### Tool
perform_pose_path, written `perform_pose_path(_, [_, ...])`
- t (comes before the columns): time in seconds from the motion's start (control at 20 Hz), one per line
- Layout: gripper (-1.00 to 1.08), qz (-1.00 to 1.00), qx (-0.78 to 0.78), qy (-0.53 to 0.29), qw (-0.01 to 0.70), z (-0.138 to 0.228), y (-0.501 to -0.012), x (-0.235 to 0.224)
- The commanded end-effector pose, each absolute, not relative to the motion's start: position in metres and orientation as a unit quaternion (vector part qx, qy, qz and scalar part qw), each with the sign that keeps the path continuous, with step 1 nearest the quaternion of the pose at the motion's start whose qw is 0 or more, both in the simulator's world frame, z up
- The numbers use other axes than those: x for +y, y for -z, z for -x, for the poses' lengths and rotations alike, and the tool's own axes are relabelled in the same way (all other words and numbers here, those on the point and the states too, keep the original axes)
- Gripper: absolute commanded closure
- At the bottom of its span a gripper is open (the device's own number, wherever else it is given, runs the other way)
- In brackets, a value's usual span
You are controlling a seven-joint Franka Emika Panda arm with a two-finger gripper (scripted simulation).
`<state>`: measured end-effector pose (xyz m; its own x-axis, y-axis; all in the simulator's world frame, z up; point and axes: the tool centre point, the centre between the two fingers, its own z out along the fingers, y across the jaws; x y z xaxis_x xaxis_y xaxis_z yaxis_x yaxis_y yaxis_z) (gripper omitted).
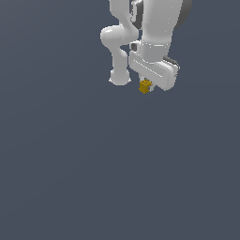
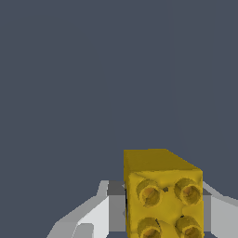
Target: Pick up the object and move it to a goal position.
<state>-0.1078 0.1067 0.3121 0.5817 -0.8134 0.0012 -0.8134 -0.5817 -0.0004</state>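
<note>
The object (image 1: 145, 86) is a tiny mustard-yellow block, seen in the exterior view just under the white hand of the arm, near the top middle. In the wrist view the object (image 2: 162, 195) fills the space between the two fingers, with its round bumps facing the camera. My gripper (image 2: 158, 221) has its grey pads pressed against both sides of the block, with one white finger (image 2: 95, 218) showing on each side of it. In the exterior view the gripper (image 1: 146, 87) points down and its fingertips show beside the block. No goal mark shows.
The white arm (image 1: 119, 47) with its elbow and links stands at the top of the exterior view. A flat dark grey-blue ground (image 1: 117, 178) spreads all around, with no other objects or edges in view.
</note>
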Motion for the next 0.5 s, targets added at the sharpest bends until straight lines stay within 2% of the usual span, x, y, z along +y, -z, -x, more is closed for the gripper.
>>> perform_pose_path(0.0, [1.08,-0.889,-0.457,0.0,0.001,0.114,-0.331,0.108])
perform_pose_path(0.45, [1.08,-0.889,-0.457,0.0,0.0,0.127,-0.372,0.112])
